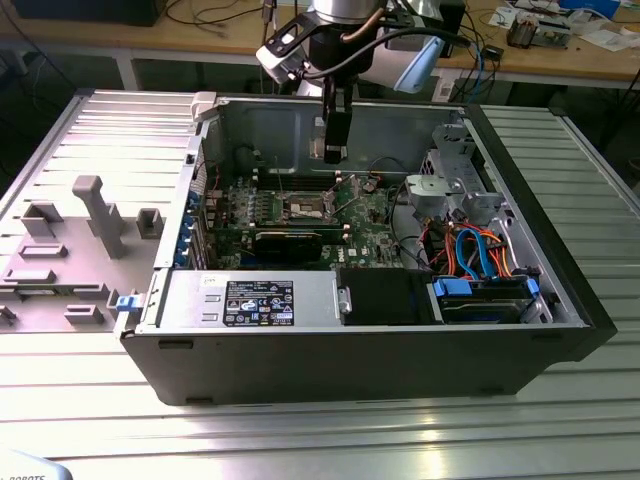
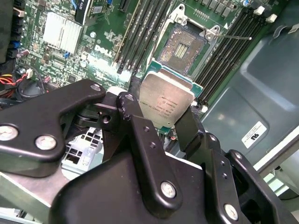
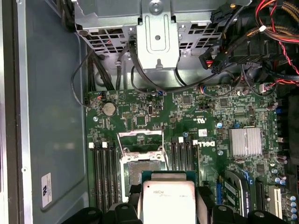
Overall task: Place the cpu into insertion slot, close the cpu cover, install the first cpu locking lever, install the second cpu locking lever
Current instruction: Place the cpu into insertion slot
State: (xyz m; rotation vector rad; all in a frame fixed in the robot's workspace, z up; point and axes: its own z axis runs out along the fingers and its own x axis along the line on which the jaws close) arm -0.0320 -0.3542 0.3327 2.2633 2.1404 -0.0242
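Observation:
My gripper (image 1: 335, 150) hangs inside the open computer case, above the green motherboard. It is shut on the cpu (image 2: 166, 102), a flat square chip with a silvery top, pinched by its two side edges between the black fingers (image 2: 128, 107). The insertion slot (image 2: 183, 44) lies open just beyond the chip, its dark centre bare. In the first wrist view the cpu (image 3: 168, 200) hovers close to the insertion slot (image 3: 140, 170), overlapping its corner. The cpu cover (image 3: 140, 135) stands raised at the slot's far side. A thin wire locking lever (image 2: 236, 36) sticks out beside the slot.
Long black memory slots (image 2: 140, 32) flank the socket. A black graphics card (image 1: 288, 243), a finned heat sink (image 2: 60, 30), the drive cage (image 1: 450, 185) and orange and blue cables (image 1: 480, 250) crowd the case. A grey fixture (image 1: 100, 215) stands on the table at the exterior view's left.

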